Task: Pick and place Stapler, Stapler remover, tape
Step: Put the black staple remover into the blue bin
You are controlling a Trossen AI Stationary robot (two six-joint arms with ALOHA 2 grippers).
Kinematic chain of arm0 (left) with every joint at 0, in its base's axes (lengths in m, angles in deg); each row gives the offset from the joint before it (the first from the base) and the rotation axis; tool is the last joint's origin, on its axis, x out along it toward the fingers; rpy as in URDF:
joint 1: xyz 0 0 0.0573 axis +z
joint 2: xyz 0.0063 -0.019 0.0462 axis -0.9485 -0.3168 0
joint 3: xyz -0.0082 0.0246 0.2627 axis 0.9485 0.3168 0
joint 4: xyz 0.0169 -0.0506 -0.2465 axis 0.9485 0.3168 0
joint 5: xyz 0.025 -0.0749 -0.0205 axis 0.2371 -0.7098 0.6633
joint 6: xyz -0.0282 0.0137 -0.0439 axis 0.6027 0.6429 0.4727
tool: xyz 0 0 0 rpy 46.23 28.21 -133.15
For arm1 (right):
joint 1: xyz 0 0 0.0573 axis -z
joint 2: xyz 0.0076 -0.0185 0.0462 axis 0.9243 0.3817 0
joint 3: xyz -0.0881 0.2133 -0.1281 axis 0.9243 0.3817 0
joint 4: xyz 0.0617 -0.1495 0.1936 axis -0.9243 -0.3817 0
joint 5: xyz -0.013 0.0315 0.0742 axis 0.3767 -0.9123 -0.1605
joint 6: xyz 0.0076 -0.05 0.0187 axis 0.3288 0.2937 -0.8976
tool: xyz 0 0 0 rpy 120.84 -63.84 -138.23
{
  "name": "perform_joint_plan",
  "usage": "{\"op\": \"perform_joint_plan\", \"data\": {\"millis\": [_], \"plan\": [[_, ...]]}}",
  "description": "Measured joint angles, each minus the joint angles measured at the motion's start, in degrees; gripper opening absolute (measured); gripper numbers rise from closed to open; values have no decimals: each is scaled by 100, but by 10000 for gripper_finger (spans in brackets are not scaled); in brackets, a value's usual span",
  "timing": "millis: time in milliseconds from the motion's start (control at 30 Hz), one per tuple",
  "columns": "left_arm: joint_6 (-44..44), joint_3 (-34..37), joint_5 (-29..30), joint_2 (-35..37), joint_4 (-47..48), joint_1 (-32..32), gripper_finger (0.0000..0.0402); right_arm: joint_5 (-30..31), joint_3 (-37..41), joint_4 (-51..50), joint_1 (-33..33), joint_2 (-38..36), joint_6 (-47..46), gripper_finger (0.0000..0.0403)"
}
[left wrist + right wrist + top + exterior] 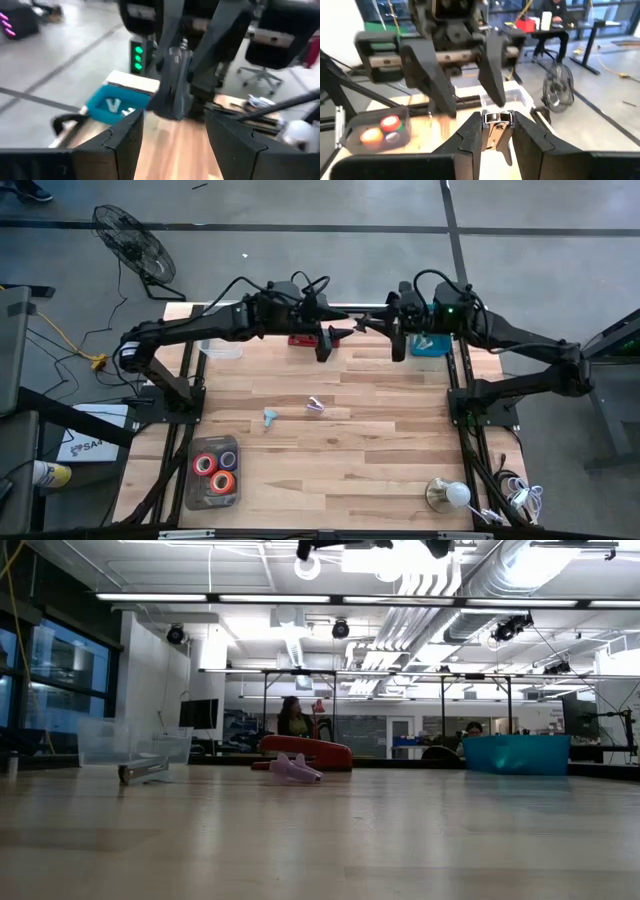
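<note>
High view: both arms reach over the table's upper edge, tips facing each other at top centre. The left gripper [323,345] hangs just right of the stapler [300,340], which lies on the wood near that edge; the left wrist view shows its fingers [125,142] spread apart, holding nothing. The right gripper [495,132] is pinched on a small chrome-topped piece [495,120] (a staple remover, by its look), lifted off the table beside the blue bin [432,345]. The tape [215,470] sits in a dark tray [192,495] at lower left. Two pale claw pieces [270,417] lie mid-table, and a clear box [222,349] sits left of the stapler.
</note>
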Motion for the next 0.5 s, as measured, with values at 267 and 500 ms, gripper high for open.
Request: {"op": "perform_joint_plan", "data": {"millis": [267,500], "plan": [[-129,-2,468,52,441,72,210,153,0,-699,143,-188,-117,75],[-140,0,1221,297,1045,208,211,609,0,-1609,188,-274,-314,75]]}}
